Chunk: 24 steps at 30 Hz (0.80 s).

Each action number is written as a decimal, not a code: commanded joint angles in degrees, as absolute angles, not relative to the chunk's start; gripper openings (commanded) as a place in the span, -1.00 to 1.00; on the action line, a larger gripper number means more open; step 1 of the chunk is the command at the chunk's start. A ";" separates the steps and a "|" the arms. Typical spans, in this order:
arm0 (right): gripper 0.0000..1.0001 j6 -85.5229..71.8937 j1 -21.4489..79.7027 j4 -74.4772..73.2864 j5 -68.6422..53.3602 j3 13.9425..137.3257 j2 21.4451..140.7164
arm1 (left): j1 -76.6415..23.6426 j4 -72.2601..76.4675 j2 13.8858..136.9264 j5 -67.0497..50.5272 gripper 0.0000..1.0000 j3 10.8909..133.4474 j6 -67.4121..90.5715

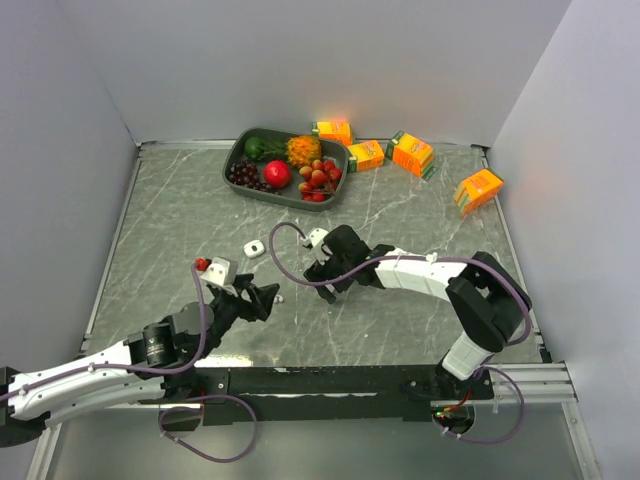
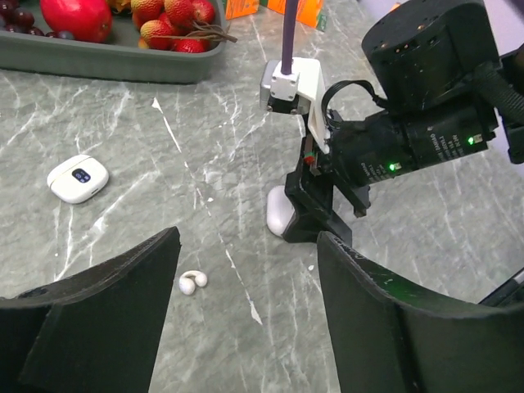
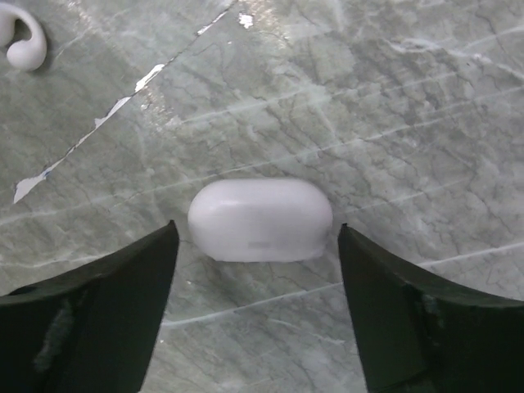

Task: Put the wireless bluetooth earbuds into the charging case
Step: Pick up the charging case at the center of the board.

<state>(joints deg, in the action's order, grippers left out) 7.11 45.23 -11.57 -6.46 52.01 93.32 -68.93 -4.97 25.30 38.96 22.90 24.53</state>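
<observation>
So your right gripper (image 3: 257, 229) is wide open, gripping nothing — the white charging case (image 3: 260, 214) lies between its fingers, an earbud (image 3: 23, 45) at its 10 o'clock. Your left gripper (image 2: 247, 246) is open and empty too.

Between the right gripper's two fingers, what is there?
A white charging case lies on the marble table between the fingers of the open right gripper, apparently untouched; the right wrist view shows it.

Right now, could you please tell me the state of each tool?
Left tool: open, holding nothing; an earbud lies on the table well beyond its raised fingers.
Right tool: open, straddling the white case without gripping it.
</observation>
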 commanded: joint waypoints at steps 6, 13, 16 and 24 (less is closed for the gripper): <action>0.99 0.10 45.70 -13.79 -0.10 54.75 86.14 | -68.82 -4.83 24.52 39.29 0.76 26.01 25.84; 0.94 -15.36 45.53 -20.20 13.45 55.19 69.99 | -68.64 -2.30 31.45 40.61 0.75 27.33 27.51; 0.88 -20.47 45.62 -26.00 13.45 56.33 66.11 | -66.55 -3.24 41.45 38.68 0.57 30.49 30.13; 0.60 -25.66 45.70 -30.50 9.85 52.74 56.53 | -46.07 -0.44 64.15 14.45 -0.81 35.50 40.26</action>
<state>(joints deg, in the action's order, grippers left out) -21.21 45.25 -26.85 11.09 54.57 60.75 -52.60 -3.64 60.40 27.66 33.89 35.29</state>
